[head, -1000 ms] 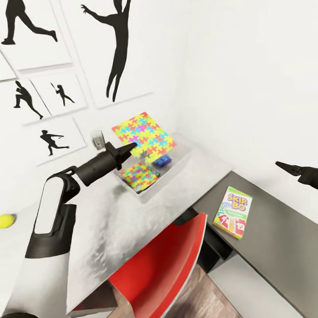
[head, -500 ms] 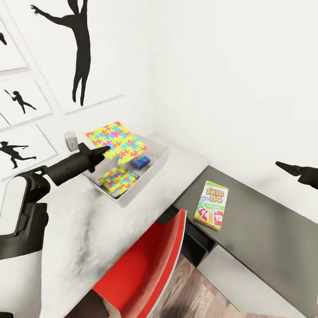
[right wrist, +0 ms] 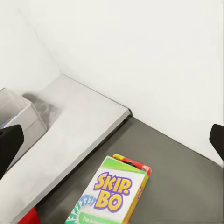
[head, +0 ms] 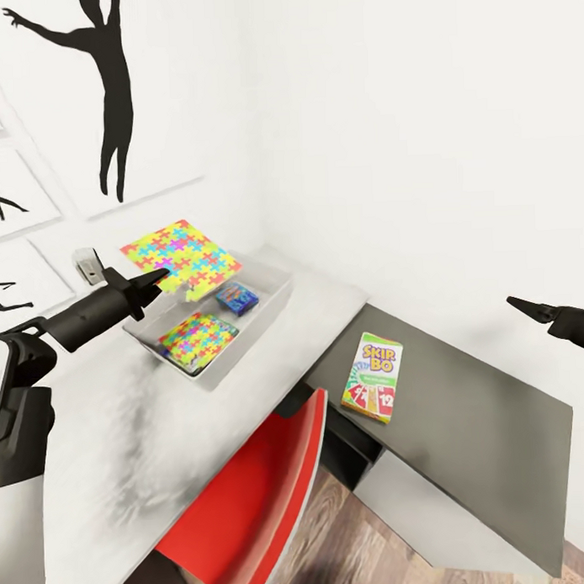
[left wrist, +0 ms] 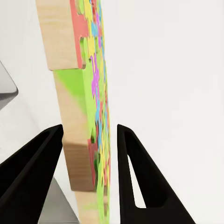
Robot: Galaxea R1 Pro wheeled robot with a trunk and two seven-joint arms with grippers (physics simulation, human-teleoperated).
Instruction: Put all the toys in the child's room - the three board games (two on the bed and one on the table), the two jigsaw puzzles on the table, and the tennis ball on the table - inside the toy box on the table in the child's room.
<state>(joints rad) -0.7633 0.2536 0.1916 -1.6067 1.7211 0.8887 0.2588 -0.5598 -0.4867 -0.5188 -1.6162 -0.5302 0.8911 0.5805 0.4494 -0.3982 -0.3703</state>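
Left claw point(head: 157, 278) pinches a puzzle point(head: 180, 257) by its edge, both black fingers point(left wrist: 133, 172) flanking the board; the puzzle hangs tilted above the toy box point(head: 271, 294), clear of its contents; wrist view shows a thick slab with pale wood-grain edge and interlocking tabs, its face a patchwork of green, red, yellow, blue and magenta pieces.

Toy box: shallow, rectangular, translucent pale walls, rounded corners; sits on the white table point(head: 121, 449) near the wall corner; inside lie a second puzzle point(head: 197, 338), flat, same bright patchwork, and a small blue box point(head: 237, 297) beside it, print too small to read.

Right claw point(head: 537, 309): dark pointed tips seen side-on in the head view, held well above the grey surface; wrist view shows its fingers point(right wrist: 10, 142) at both frame edges, spread wide, nothing between them.

Skip-Bo box point(head: 373, 377) lies flat on the grey surface point(head: 499, 436), well apart from the toy box; glossy card, green rim, purple-outlined yellow lettering on white, red number cards printed at the lower end.

Table top white, matte, faintly mottled; grey surface lower, smooth, butted against it; red chair point(head: 249, 512) with a curved glossy back stands at the table's front edge; wood-plank floor point(head: 351, 551) below; walls white, black silhouette posters point(head: 108, 96) on the left wall.
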